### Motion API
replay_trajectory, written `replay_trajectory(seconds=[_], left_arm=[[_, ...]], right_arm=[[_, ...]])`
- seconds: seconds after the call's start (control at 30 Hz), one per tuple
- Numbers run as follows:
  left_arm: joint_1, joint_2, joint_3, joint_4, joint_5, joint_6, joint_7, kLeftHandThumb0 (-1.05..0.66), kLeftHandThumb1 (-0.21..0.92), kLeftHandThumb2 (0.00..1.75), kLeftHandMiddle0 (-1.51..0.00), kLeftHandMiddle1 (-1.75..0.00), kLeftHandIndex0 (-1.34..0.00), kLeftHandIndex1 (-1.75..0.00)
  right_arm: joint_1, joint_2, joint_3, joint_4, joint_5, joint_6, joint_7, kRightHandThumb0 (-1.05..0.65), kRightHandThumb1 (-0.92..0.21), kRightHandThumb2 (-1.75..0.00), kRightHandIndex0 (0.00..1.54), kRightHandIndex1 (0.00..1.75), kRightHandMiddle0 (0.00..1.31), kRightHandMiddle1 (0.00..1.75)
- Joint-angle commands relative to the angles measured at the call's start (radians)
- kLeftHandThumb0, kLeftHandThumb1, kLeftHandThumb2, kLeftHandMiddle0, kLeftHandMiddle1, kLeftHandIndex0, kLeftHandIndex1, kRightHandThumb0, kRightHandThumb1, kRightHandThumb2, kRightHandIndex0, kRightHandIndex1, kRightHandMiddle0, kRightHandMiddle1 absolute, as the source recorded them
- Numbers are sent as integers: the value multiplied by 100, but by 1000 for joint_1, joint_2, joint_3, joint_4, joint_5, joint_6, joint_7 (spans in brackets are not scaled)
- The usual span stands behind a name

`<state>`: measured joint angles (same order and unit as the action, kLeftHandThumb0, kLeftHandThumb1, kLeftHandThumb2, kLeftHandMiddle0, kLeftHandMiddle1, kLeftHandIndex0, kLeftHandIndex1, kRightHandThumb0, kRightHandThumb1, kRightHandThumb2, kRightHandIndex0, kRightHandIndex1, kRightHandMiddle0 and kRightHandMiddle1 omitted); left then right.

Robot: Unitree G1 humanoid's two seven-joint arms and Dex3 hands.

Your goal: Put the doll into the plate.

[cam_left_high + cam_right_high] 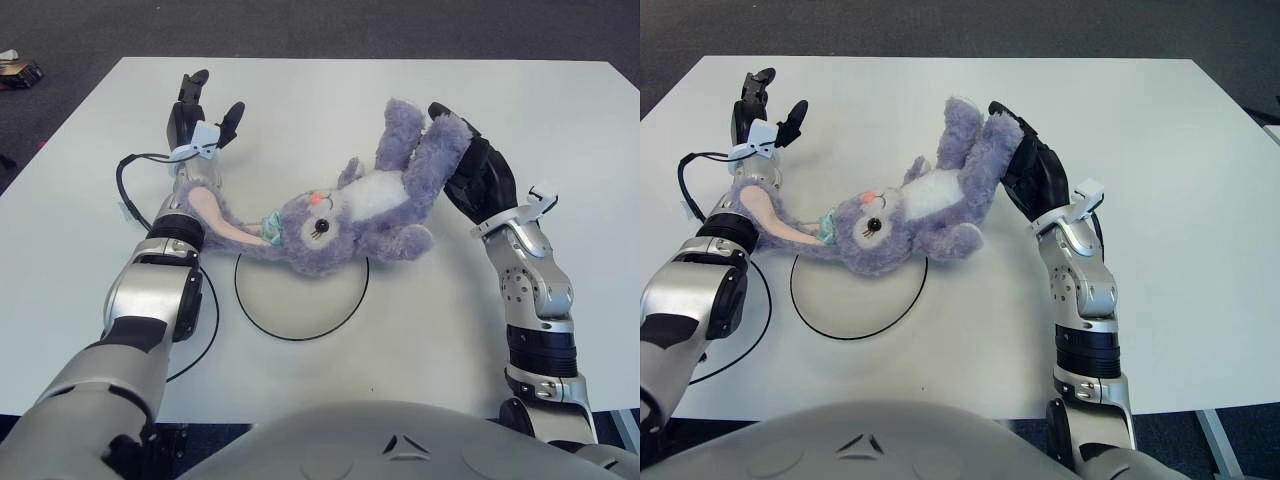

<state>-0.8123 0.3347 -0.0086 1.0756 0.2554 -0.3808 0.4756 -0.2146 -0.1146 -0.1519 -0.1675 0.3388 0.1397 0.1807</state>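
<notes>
- Table (560, 110) first: you have one broad white top under everything, and the plate sits toward its near-middle.
- Your doll (350, 210), a purple plush rabbit, lies on its back slanting across the plate's far edge. Its head overlaps the plate's far rim, while its body and legs stretch away up and to the right of the plate, off it. One long pink-lined ear trails out to the left of the plate and lies over your left forearm.
- The plate (300, 300) is a flat white disc with a dark rim, mostly bare; only the doll's head and one arm cover its far part.
- Your right hand (478, 172) is up and to the right of the plate, pressed against the doll's raised legs. Its dark fingers rest against the plush there, spread and not gripping it.
- Your left hand (200, 110) shows well up and to the left of the plate, fingers spread apart and pointing away from you, gripping nothing.
- A black cable (125, 180) loops beside your left arm, to the left of the plate.
</notes>
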Motion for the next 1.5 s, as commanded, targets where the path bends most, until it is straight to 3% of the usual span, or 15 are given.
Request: replay_trajectory(seconds=[0.0,0.77,1.1,1.17,1.23,1.33,1.4,1.47], left_arm=[[4,2,1,-10,3,8,1,-60,92,36,-52,0,-35,-42],[6,-2,1,-11,5,16,7,-58,92,32,-51,0,-36,-41],[6,-2,0,-12,6,19,7,-58,92,31,-50,0,-36,-41],[8,-2,1,-12,5,18,7,-57,92,30,-51,0,-36,-40],[9,-2,1,-12,5,18,7,-57,92,30,-51,0,-36,-40],[9,-1,0,-12,6,18,7,-57,92,30,-51,0,-36,-40],[9,-1,0,-12,6,18,7,-57,92,29,-51,0,-36,-40],[9,-1,0,-12,6,18,7,-57,92,29,-51,0,-36,-40]], right_arm=[[-17,4,-13,16,-18,-52,-10,-81,-92,-91,31,0,30,1],[-47,-18,-46,66,-129,-196,-78,-79,-92,-87,32,0,32,1],[-59,-30,-56,74,-133,-211,-79,-79,-92,-85,33,0,32,1],[-59,-69,-45,105,-232,-336,-88,-77,-92,-82,33,0,32,1],[-60,-89,-39,127,-290,-407,-94,-74,-92,-79,33,0,32,1],[-57,-157,-20,157,-486,-538,-159,-71,-92,-72,33,1,33,1],[-53,-191,-12,161,-578,-588,-191,-68,-92,-57,33,0,35,2],[-54,-198,-9,170,-602,-607,-206,-67,-92,-52,33,0,35,2]])
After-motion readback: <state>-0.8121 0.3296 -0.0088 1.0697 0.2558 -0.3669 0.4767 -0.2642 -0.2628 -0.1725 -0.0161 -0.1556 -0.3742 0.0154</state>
